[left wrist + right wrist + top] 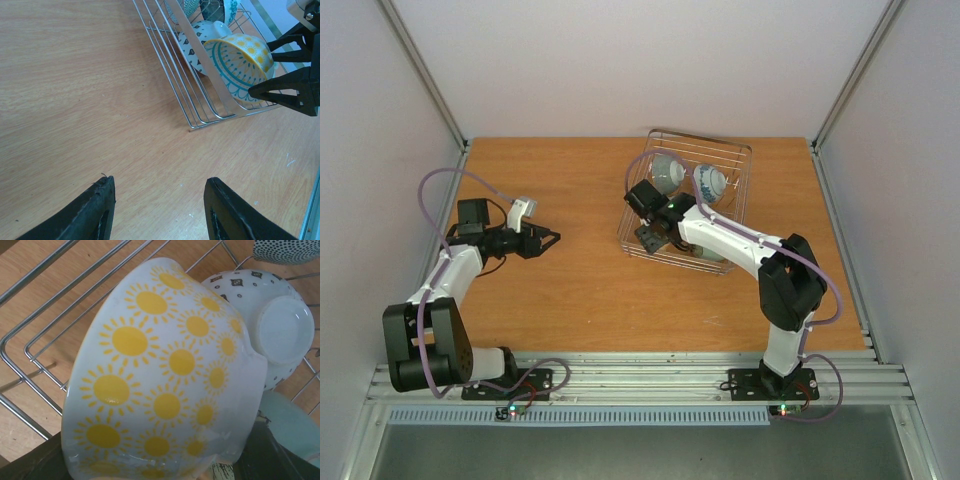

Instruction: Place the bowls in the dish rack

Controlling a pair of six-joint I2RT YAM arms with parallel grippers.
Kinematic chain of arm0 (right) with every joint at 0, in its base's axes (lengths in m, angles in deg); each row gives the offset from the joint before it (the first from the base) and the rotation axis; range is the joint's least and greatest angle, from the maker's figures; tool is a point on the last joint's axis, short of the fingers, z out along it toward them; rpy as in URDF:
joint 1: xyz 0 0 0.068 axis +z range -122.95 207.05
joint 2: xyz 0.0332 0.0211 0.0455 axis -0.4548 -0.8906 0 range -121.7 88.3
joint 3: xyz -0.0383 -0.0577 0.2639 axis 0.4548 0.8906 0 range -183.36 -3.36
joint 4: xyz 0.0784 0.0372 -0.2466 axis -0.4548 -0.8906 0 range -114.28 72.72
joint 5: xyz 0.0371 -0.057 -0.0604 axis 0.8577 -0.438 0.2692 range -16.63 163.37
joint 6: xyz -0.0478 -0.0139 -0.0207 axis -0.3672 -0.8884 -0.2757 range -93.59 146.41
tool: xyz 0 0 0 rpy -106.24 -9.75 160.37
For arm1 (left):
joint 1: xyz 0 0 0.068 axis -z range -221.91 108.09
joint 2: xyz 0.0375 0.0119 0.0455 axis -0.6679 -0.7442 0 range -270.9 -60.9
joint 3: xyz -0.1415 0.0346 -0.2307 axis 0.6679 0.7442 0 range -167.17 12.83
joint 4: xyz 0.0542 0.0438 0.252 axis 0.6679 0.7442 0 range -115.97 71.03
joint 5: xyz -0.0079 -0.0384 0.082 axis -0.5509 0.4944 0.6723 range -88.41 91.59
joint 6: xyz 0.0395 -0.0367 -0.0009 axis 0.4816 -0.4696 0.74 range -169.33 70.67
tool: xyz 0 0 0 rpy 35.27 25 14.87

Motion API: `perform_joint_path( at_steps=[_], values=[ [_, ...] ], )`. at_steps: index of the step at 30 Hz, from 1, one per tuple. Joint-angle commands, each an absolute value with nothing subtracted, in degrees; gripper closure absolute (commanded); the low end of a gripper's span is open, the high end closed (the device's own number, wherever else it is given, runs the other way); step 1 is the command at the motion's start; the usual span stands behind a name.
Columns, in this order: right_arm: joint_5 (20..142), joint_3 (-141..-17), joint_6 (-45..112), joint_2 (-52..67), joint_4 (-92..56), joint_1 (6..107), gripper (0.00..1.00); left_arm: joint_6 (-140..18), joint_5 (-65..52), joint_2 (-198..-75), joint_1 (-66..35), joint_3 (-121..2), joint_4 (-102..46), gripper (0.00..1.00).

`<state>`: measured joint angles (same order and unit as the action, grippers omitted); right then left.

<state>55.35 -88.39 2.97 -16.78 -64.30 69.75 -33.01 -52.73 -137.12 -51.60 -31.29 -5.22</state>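
The wire dish rack (pixel 735 170) sits at the back right of the table and also shows in the left wrist view (pixel 200 107). My right gripper (pixel 655 235) reaches into its near left corner, shut on a white bowl with yellow suns (pixel 165 375), held tilted on its side over the rack's wires (pixel 240 55). A white bowl with black marks (pixel 277 325) lies upturned just behind it. Two more bowls (pixel 667 172) (pixel 710 182) lean at the back of the rack. My left gripper (pixel 548 240) is open and empty, well above the bare table (pixel 159 179).
A pale green bowl (pixel 292 422) lies in the rack beside the yellow one. A dotted bowl (pixel 285 250) shows at the top edge. The wooden table (pixel 580 290) is walled at left, right and back.
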Motion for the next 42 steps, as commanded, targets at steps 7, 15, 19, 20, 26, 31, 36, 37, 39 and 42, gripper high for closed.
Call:
perform_joint_path(
  at_steps=[7, 15, 19, 20, 26, 31, 36, 37, 39, 42],
  values=[
    [49.47, -92.72, 2.25, -21.8, -67.57, 70.89, 0.88, -32.54, -52.55, -138.2, -51.92, -31.47, -6.84, 0.51],
    [47.97, -96.16, 2.1, -26.23, -69.82, 70.99, 0.84, -32.44, -52.37, -138.04, -51.92, -31.38, -6.74, 0.51],
    [44.94, -98.05, 1.49, -28.57, -72.0, 71.26, 0.83, -32.3, -52.37, -138.2, -51.92, -31.39, -6.78, 0.51],
    [44.3, -98.36, 1.4, -29.04, -72.63, 71.28, 0.83, -32.28, -52.31, -138.23, -51.92, -31.38, -6.81, 0.51],
    [42.05, -98.63, 1.36, -30.32, -75.43, 71.44, 0.78, -32.1, -52.28, -138.71, -51.88, -31.46, -6.97, 0.51],
    [39.51, -98.41, 2.27, -30.99, -77.9, 71.5, 0.75, -32.06, -52.14, -138.79, -51.92, -31.48, -6.83, 0.51],
    [37.01, -97.74, 2.83, -31.54, -80.18, 71.48, 0.74, -32.08, -52.08, -138.82, -51.92, -31.57, -6.86, 0.51],
    [37.08, -97.62, 2.77, -31.43, -80.4, 71.52, 0.73, -32.02, -52.1, -138.84, -51.92, -31.57, -6.82, 0.51],
    [37.38, -97.26, 2.77, -31.3, -80.72, 71.53, 0.7, -32.08, -52.02, -138.8, -51.92, -31.6, -6.85, 0.51],
    [38.24, -96.65, 2.54, -30.87, -80.4, 71.56, 0.64, -32.06, -52.02, -138.83, -51.92, -31.57, -6.76, 0.51]
  ],
)
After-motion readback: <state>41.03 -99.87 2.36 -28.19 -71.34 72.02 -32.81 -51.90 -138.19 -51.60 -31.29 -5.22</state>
